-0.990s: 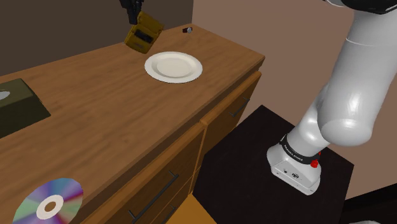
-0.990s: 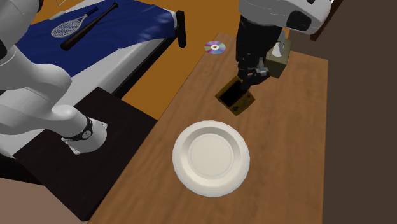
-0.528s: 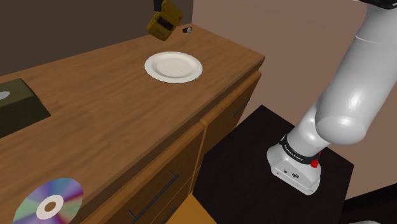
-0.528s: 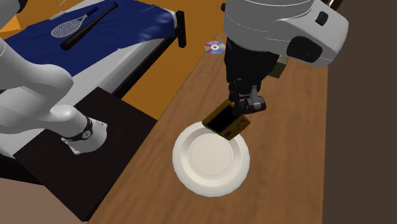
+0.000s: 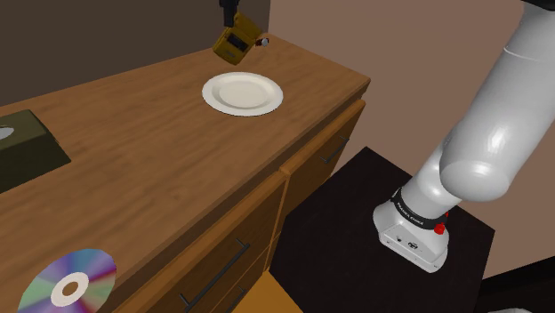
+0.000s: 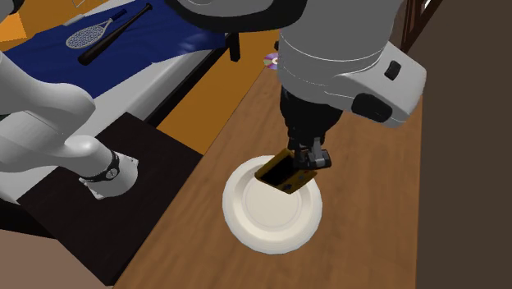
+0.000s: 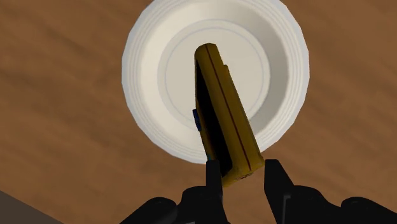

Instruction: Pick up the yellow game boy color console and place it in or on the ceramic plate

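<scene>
Yellow console (image 7: 226,121) is held at its near end by my gripper (image 7: 245,175). The two black fingers (image 7: 278,184) are pressed on it from both sides. Its long side points away from the fingers, down toward the white plate (image 7: 137,70). Looking along the hand, the far end of the console sits over the plate's middle. So I think the next move is straight down, then let go.

The wrist view does not tell me how high I am. In the shoulder view the console (image 5: 233,42) hangs tilted in the air, above the plate (image 5: 267,93), not touching it. In the second exterior view the gripper (image 6: 310,158) holds the console (image 6: 283,172) slanted over the plate (image 6: 246,230). Farther out is the wooden top (image 5: 160,151), with a shiny disc (image 5: 69,283) well apart from the plate.
</scene>
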Robot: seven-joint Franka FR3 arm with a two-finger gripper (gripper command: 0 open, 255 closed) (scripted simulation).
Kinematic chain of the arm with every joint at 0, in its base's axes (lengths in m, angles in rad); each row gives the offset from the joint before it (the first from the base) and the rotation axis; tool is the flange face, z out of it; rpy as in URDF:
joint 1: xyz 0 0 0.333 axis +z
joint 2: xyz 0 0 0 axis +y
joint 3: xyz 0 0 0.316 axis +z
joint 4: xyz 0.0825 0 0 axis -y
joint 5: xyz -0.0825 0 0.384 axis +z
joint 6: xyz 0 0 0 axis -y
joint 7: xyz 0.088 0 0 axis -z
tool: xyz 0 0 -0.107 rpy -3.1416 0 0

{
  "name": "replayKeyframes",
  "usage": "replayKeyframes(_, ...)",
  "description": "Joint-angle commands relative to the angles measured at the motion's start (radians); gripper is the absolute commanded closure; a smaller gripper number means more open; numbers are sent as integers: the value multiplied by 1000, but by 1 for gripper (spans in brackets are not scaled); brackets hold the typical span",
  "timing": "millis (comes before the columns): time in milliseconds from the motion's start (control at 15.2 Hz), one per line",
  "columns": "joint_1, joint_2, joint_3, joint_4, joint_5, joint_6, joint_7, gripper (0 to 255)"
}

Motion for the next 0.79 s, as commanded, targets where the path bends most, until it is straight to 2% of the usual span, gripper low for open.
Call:
replayKeyframes(0, -1, -8, 0, -39, 2, 32, -1, 255)
replayKeyframes(726, -5, -22, -2, -205, 5, 185, -5, 255)
